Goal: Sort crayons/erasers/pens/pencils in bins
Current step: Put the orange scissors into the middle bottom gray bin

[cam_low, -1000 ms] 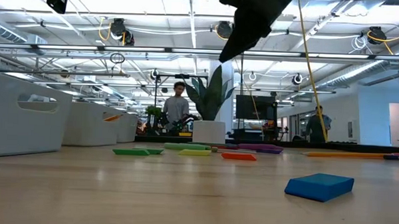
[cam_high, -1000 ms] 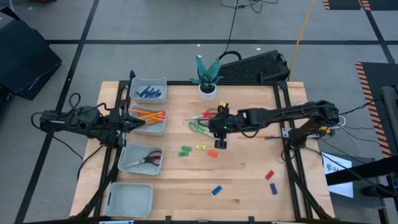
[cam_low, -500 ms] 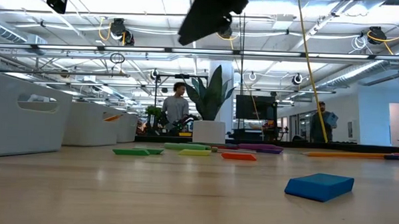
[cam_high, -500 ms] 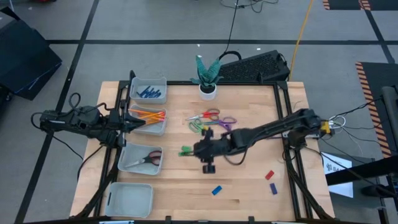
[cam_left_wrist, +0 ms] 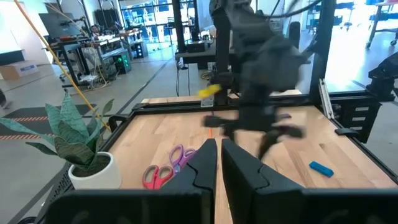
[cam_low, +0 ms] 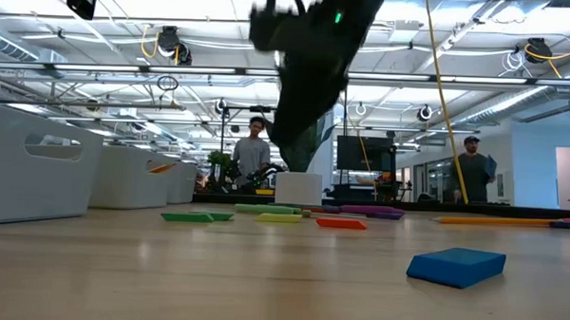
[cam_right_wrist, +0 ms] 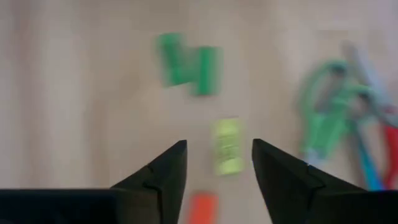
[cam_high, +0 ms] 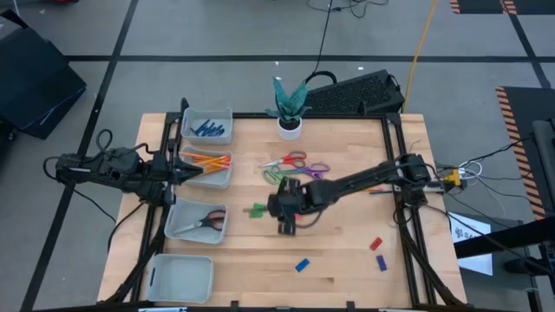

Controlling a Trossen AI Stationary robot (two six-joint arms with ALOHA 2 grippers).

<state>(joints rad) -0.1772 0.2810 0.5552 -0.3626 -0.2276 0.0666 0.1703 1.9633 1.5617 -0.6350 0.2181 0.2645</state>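
My left gripper (cam_high: 192, 171) rests over the bin of orange pencils (cam_high: 206, 161), its fingers (cam_left_wrist: 202, 163) nearly closed and holding nothing. Down the table's left edge I see the bins: pens (cam_high: 208, 130) in the far bin (cam_high: 207, 113), pencils next, scissors (cam_high: 208, 220) in the third, the nearest (cam_high: 180, 277) bare. My right gripper (cam_high: 288, 219) hovers mid-table, fingers (cam_right_wrist: 163, 171) partly open and empty above a yellow eraser (cam_right_wrist: 227, 147), with two green erasers (cam_right_wrist: 186, 64) beyond.

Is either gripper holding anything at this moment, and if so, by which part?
Nothing is held. The right gripper is open above the yellow eraser; the left gripper is shut and empty.
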